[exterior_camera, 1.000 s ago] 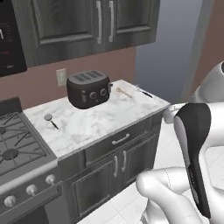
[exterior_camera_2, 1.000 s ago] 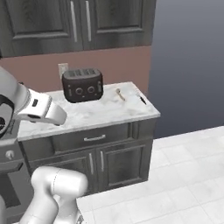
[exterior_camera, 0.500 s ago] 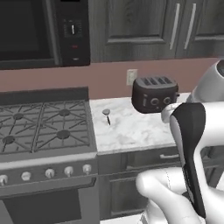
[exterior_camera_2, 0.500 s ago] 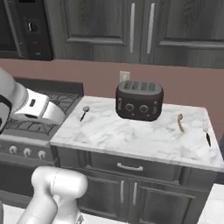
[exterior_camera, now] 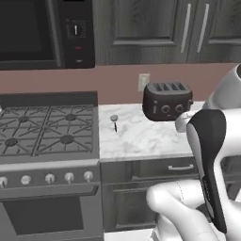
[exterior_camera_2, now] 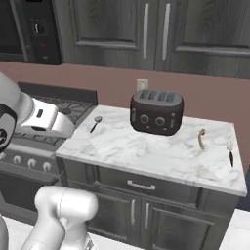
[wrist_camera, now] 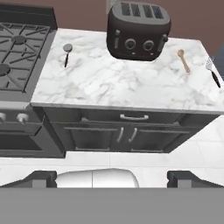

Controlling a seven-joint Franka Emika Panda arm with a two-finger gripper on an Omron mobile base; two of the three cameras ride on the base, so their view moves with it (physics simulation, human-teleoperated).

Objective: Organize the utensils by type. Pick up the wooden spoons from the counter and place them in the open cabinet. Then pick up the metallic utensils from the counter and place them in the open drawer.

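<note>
Counter (wrist_camera: pixel 131 83) bears toaster (wrist_camera: pixel 138 30), wooden spoon (wrist_camera: pixel 183 60).

The arm (exterior_camera: pixel 207 160) is showing glossy white, rounded shells, with a long black band running down its upper link. In the right base view a white link (exterior_camera_2: pixel 46 119) is carrying a small dark mark. The fingers (wrist_camera: pixel 43 178) are showing as two dark, blocky tips standing wide apart.
</note>
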